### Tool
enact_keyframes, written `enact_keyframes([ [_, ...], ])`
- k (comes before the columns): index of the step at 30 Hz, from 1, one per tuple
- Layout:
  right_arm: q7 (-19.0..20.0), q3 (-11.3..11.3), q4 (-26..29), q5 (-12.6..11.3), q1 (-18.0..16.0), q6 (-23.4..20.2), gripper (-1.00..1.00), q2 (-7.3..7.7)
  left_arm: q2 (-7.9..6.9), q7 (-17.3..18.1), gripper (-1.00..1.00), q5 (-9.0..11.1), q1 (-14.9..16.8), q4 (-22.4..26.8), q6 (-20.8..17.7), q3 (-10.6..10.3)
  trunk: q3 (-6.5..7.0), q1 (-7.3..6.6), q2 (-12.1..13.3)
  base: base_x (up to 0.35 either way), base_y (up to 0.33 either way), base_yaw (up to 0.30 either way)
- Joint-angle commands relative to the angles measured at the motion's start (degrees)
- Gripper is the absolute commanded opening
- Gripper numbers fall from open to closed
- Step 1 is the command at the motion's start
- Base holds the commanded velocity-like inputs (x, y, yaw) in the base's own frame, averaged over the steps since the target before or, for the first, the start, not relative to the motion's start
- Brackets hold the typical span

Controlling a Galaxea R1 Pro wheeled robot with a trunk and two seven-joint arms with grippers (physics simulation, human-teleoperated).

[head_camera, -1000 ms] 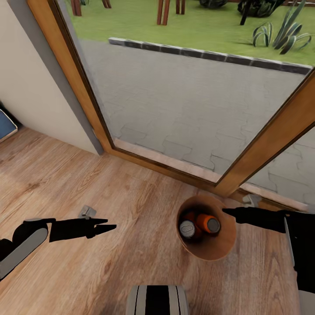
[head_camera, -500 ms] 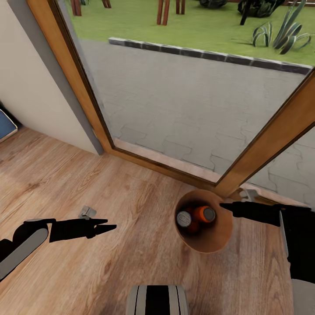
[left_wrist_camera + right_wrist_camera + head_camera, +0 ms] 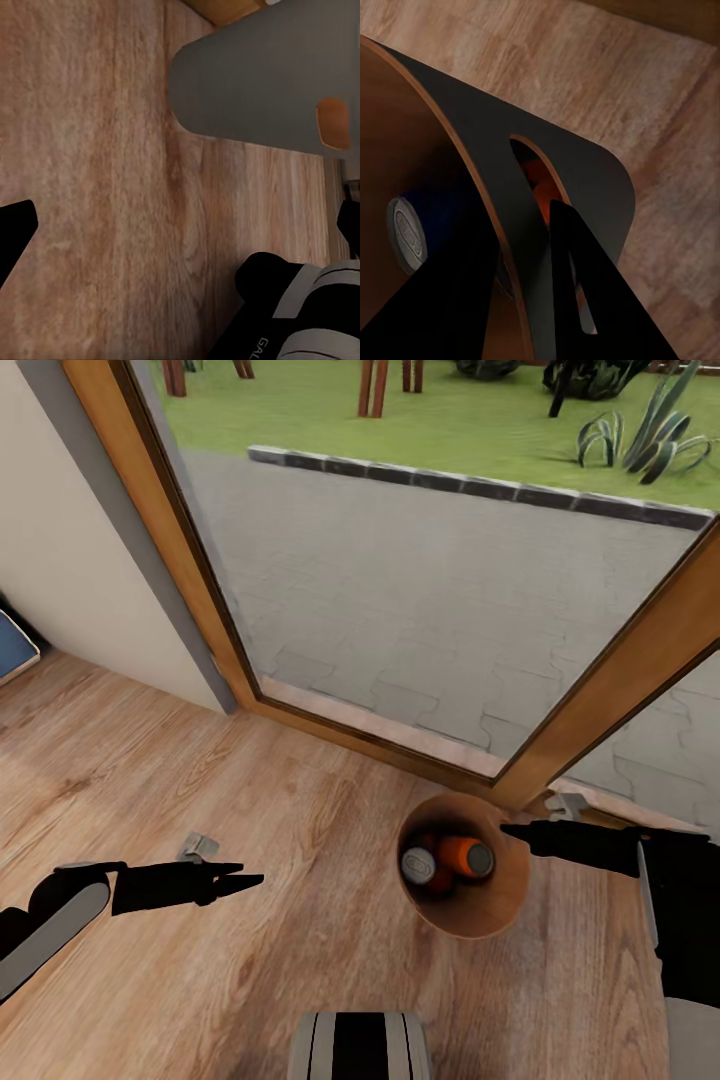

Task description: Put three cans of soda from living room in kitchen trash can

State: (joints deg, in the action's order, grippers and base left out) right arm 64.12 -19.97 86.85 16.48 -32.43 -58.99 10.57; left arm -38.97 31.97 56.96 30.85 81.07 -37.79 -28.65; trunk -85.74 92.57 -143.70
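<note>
While I look down from the head camera, the copper-brown trash can [image 3: 463, 865] stands on the wood plank floor [image 3: 200, 780] at about five o'clock from the middle of my view, close to the foot of the wood-framed glass door [image 3: 640, 660]. Inside it I can make out soda cans: an orange can [image 3: 466, 856] lying on its side with its grey top turned toward three o'clock, and a dark can [image 3: 419, 865] just beside it at nine o'clock, its grey top facing up at me. A bit of orange shows between and behind them, but I cannot tell whether that is a third can.

My right gripper [image 3: 512, 830] sits at the bin's rim on its three o'clock side. In the right wrist view its two black fingers [image 3: 585, 292] straddle the bin's wall [image 3: 472, 165], one inside and one outside, so it grips the rim; past them I see a blue can [image 3: 412, 229] with its grey end, and orange through a slot in the wall.

My left gripper [image 3: 252, 880] hovers over bare floor at about eight o'clock, well apart from the bin, its fingers spread wide open and empty. A small grey piece [image 3: 199, 847] of the gripper shows just beyond that arm.
</note>
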Motion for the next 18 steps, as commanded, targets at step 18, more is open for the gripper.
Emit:
enact_keyframes([
  [18, -0.04, 0.02, -6.92, -1.14, -3.25, -1.01, -1.0, -3.01, -0.58, 0.28, 1.0, -0.79, -0.07, -2.93, 0.0, 0.0, 0.0, -0.01, 0.0, 0.0, 0.0, 0.0],
])
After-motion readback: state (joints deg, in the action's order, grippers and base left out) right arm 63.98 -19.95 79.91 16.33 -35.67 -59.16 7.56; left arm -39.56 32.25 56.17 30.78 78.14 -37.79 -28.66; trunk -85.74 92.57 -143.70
